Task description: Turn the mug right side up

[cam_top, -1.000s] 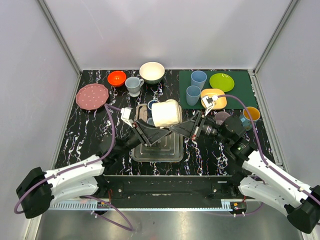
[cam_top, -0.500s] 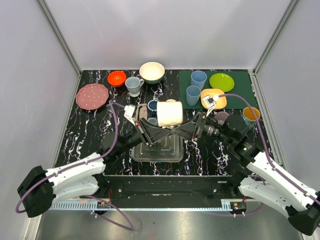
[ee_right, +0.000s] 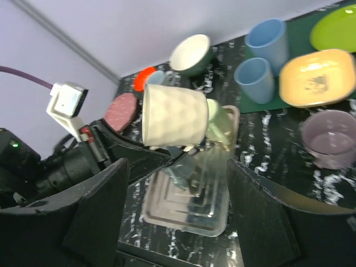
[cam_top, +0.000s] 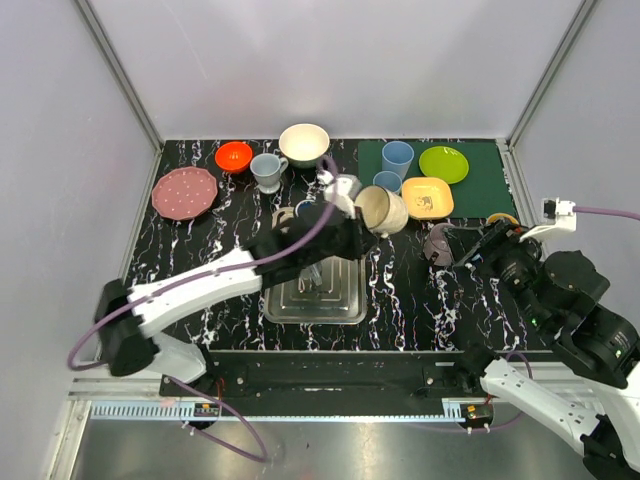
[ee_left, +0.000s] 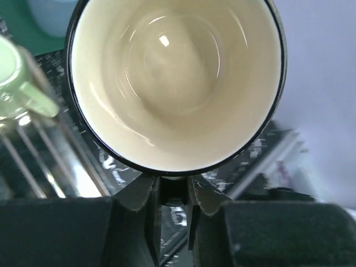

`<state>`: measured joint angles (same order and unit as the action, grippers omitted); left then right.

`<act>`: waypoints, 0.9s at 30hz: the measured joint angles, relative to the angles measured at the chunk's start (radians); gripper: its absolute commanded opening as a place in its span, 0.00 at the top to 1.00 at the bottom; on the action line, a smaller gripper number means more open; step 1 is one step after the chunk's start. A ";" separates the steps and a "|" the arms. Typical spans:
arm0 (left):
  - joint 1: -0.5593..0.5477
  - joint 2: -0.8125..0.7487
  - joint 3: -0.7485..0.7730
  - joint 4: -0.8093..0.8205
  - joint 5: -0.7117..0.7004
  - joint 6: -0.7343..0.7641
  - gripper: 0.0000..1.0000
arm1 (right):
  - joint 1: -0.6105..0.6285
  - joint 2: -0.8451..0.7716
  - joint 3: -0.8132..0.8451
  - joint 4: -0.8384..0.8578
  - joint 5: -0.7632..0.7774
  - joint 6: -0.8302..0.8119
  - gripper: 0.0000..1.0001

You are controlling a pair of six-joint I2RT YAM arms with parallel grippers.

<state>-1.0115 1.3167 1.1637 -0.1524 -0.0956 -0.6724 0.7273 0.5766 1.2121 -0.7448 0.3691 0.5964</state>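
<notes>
Centrally above the marble table (cam_top: 170, 250), the cream mug (cam_top: 383, 210) is held in the air by the left gripper (ee_left: 173, 186). Its fingers are seen clamped tight on the mug just under the rim, though the exact part gripped cannot be made out. The mug is tipped on its side, with its mouth turned toward the left wrist camera and its base toward the right edge of the table. It is carried just past the back right corner of the clear tray (cam_top: 335, 300), which lies at the middle of the table. A green mug (ee_right: 219, 125) is seen in the tray, beside the raised mug. The right gripper (ee_right: 176, 162) is pictured near the right edge, well apart from the mug, its fingers spread wide and grasping nothing. At the back right corner, a green mat (cam_top: 490, 175) is laid with a back blue cup (cam_top: 397, 157), a front blue cup (cam_top: 387, 181), a lime plate (cam_top: 443, 163) and a yellow dish (cam_top: 428, 197). A purple bowl (cam_top: 440, 243) is set just in front of the mat. Along the back edge a white bowl (cam_top: 304, 144), a grey cup (cam_top: 267, 170) and an orange bowl (cam_top: 234, 156) are lined up. A pink plate (cam_top: 184, 192) is placed toward the back left corner.
</notes>
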 measured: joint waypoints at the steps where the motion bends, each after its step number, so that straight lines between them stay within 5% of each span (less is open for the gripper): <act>1: -0.011 0.054 0.044 -0.045 -0.028 0.016 1.00 | 0.000 0.002 0.009 -0.020 0.024 -0.004 0.24; 10: -0.054 0.498 0.300 -0.356 -0.152 0.079 1.00 | 0.000 0.012 0.018 -0.154 0.139 -0.016 0.25; 27: -0.053 0.913 0.735 -0.460 -0.156 0.123 1.00 | 0.000 -0.024 -0.039 -0.166 0.134 -0.024 0.24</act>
<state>-1.0649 2.2295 1.8992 -0.6121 -0.2516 -0.5495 0.7273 0.5526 1.1732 -0.9112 0.5034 0.5724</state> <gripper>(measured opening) 0.189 0.758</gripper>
